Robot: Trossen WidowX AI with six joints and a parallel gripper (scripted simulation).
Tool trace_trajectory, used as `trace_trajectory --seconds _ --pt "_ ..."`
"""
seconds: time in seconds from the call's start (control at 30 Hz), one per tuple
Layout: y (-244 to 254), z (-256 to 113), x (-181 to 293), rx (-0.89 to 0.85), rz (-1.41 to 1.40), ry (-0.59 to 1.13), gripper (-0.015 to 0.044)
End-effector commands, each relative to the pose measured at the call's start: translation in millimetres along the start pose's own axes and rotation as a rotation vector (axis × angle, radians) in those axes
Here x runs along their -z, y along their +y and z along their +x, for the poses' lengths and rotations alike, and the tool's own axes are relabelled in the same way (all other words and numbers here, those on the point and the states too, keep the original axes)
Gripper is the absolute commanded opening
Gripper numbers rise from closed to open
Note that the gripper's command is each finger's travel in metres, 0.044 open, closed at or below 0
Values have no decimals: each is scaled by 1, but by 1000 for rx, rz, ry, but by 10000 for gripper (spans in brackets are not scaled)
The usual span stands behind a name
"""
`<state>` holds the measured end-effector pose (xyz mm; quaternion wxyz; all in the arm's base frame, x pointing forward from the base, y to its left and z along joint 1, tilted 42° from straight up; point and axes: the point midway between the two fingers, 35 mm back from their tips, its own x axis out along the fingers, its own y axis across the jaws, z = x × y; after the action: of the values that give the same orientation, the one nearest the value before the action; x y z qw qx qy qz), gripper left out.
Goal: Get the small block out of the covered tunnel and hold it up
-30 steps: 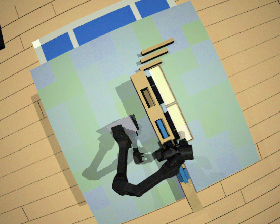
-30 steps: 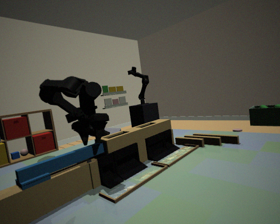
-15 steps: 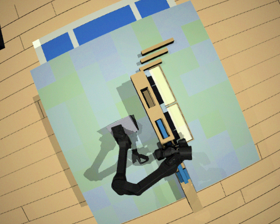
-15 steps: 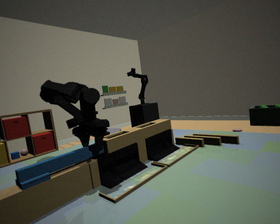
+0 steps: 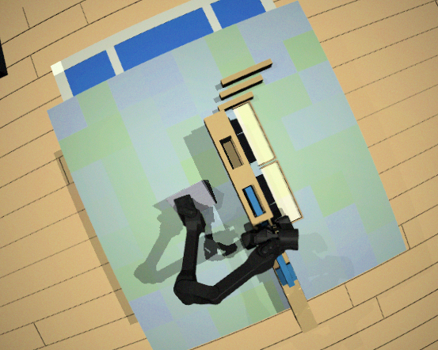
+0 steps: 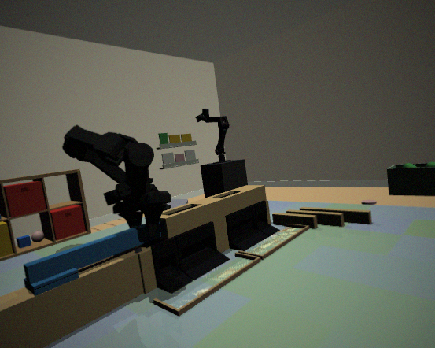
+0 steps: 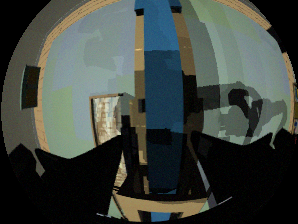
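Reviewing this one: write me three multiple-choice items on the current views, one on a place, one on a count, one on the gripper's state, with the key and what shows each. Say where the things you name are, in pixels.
1. Where is the gripper point(image 5: 272, 233) point(image 6: 143, 232)?
A) Over the three loose rods
B) At the blue bar, by the tunnel's near end in the exterior view
C) Above the tunnel's far opening

2. How many openings are in the tunnel's top?
A) One
B) Two
C) Four

3. How do the gripper's fingers stand?
A) Apart, on either side of the blue bar
B) Pressed together
C) Shut on a rod

Key:
1 B: the exterior view shows it at the blue bar point(image 6: 84, 252) point(image 7: 164, 85), beside the tunnel point(image 5: 217, 123) point(image 6: 222, 212).
2 B: the top view shows two rectangular cutouts.
3 A: the wrist view shows a dark finger on each side, with gaps to the bar.
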<state>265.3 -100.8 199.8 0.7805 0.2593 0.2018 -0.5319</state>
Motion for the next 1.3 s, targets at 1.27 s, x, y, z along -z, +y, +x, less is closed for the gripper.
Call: trace_trajectory --seconds 1.27 --pt "-3 15 -60 -1 -4 -3 0"
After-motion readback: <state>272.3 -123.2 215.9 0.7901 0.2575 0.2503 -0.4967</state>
